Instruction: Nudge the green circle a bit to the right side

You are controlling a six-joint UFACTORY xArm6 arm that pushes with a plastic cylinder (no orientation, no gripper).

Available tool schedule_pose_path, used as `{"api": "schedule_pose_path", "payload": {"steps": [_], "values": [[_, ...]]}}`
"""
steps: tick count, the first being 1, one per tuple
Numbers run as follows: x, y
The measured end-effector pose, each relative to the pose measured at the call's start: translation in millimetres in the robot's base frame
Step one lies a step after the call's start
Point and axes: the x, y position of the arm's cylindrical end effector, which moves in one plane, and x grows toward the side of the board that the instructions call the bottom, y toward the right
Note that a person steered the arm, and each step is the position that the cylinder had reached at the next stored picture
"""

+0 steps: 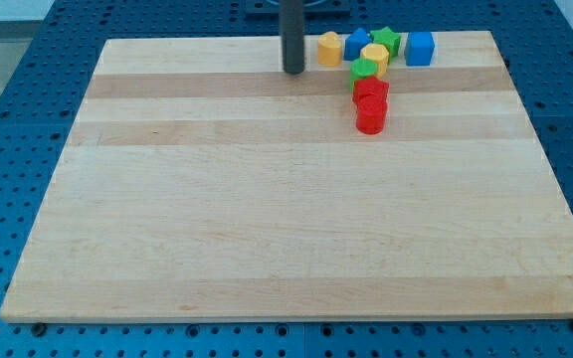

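The green circle (pixel 364 69) lies near the view's top, right of centre, in a tight cluster of blocks. It touches a yellow block (pixel 374 55) above it and a red block (pixel 371 90) below it. My tip (pixel 293 72) rests on the board to the left of the green circle, a short gap away, at about the same height in the view. The rod rises straight up out of the view's top.
The cluster also holds a yellow hexagon (pixel 329 48), a blue block (pixel 356 43), a green star (pixel 386 40), a blue cube (pixel 420 48) and a second red block (pixel 370 118). The wooden board (pixel 286 219) sits on a blue perforated table.
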Motion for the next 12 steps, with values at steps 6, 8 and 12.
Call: {"api": "schedule_pose_path", "payload": {"steps": [6, 8, 12], "values": [[38.5, 36.8], [33.7, 38.4], [37.4, 50.8]]}}
